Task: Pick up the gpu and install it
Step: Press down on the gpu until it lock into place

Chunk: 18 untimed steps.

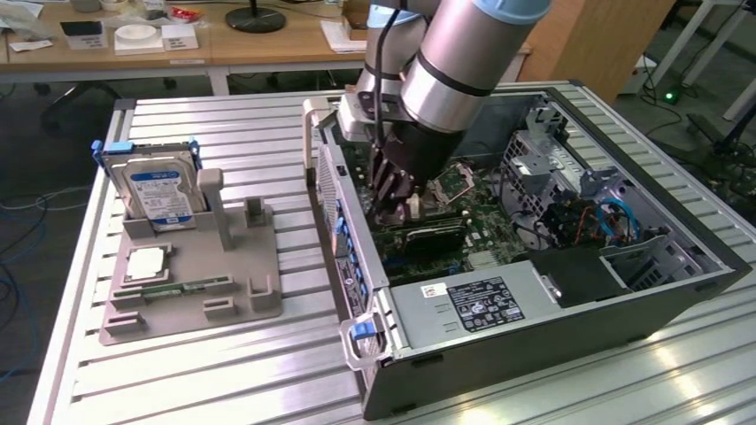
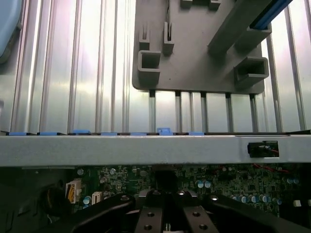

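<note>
Closed at centre frame, our pincer (image 1: 396,199) reaches inside the open computer case (image 1: 661,292), hemmed between its near wall and crowded motherboard (image 1: 473,235). Just below its tips lies the gpu (image 1: 428,234), a thin dark card seen edge-on.

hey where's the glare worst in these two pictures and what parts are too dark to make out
Exterior view: bright streaks on the ribbed metal table, strongest near its front; the computer case interior by the end effector is shadowed. Wrist view: the table's ribs wash out nearly white beside the grey fixture tray, while the motherboard under the case wall sits in deep shadow.
</note>
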{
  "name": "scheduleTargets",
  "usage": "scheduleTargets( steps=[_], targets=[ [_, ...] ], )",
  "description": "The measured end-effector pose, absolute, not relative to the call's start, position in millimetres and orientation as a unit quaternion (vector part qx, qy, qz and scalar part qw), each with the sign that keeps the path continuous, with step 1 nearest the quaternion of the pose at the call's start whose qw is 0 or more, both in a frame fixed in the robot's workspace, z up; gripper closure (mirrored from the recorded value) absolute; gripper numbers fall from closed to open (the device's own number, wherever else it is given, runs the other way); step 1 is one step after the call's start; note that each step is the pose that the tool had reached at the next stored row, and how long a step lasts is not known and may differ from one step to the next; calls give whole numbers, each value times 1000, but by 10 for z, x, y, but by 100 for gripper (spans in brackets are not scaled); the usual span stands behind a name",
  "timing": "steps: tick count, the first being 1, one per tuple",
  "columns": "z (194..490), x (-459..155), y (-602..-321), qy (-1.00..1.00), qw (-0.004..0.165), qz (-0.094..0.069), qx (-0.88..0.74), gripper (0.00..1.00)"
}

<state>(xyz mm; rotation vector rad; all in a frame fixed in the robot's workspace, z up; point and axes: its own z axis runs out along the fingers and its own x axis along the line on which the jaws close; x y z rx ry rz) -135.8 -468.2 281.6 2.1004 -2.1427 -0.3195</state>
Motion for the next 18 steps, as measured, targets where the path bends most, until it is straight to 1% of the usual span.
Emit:
scheduleTargets(
  steps=[5, 18],
  targets=[
    [2794, -1369, -4613, -709, 62, -106, 695, 90],
    [2714, -1351, -4605, -707, 64, -107, 696, 90]
  ],
)
